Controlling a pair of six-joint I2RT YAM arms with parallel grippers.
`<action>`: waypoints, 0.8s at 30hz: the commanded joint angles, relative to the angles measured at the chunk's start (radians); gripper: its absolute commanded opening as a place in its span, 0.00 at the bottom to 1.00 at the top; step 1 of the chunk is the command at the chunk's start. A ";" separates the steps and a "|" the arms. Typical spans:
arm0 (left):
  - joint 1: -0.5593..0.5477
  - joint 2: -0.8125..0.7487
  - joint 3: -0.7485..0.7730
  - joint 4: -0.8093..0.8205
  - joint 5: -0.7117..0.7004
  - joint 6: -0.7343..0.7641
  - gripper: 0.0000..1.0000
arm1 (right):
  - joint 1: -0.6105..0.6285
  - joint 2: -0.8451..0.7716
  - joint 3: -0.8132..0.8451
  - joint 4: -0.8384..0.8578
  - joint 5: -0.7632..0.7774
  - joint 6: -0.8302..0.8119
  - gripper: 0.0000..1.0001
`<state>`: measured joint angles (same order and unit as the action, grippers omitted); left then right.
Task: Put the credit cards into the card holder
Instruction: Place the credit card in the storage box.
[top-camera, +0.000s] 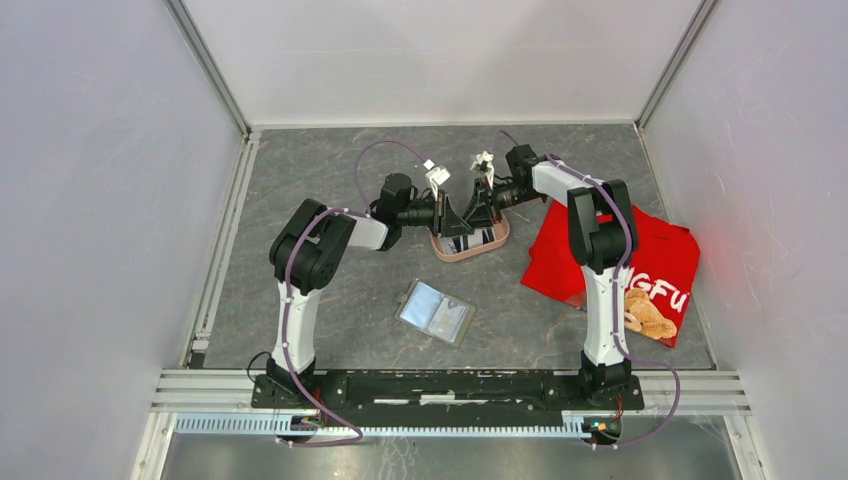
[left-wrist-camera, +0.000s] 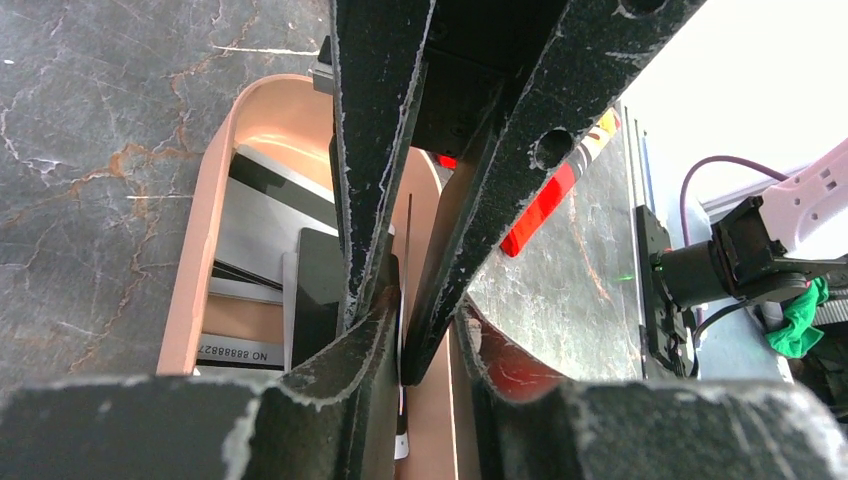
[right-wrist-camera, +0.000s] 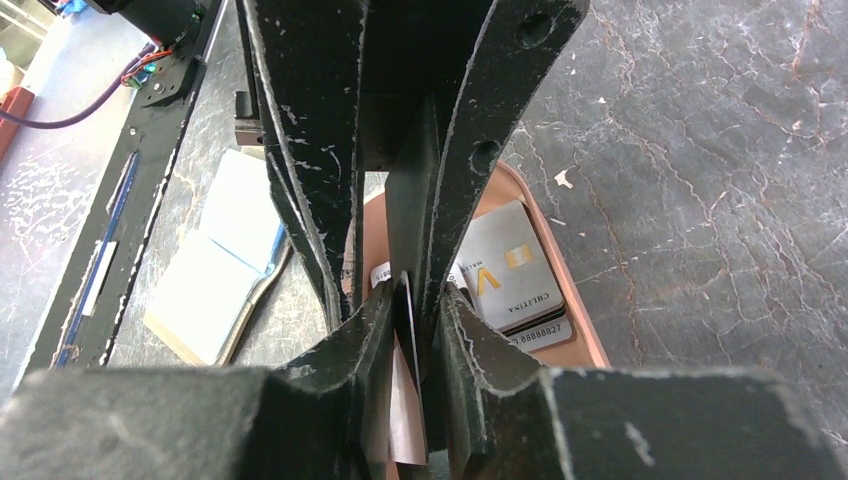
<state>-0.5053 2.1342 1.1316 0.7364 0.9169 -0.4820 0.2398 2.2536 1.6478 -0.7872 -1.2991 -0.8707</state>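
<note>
While right pincer (right-wrist-camera: 412, 312) clamps upright card (right-wrist-camera: 405, 420), left pincer (left-wrist-camera: 425, 322) grip unclear; pink tray (left-wrist-camera: 195, 250) holds other cards (right-wrist-camera: 510, 265).

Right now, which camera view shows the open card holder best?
The top external view: the card holder lies open and whole, with nothing over it. The right wrist view shows only part of it, at the left, partly behind the right gripper. The left wrist view does not show it.
</note>
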 joint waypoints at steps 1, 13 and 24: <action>0.032 -0.013 -0.012 0.118 0.035 -0.087 0.28 | -0.036 0.026 0.024 -0.025 0.083 -0.086 0.25; 0.049 -0.014 -0.030 0.164 0.019 -0.124 0.25 | -0.057 0.031 0.038 -0.095 0.091 -0.156 0.25; 0.054 -0.017 -0.030 0.135 -0.010 -0.118 0.23 | -0.079 0.046 0.059 -0.174 0.092 -0.228 0.24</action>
<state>-0.5018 2.1342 1.1053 0.8295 0.9188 -0.5362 0.2306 2.2700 1.6875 -0.9028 -1.3327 -0.9874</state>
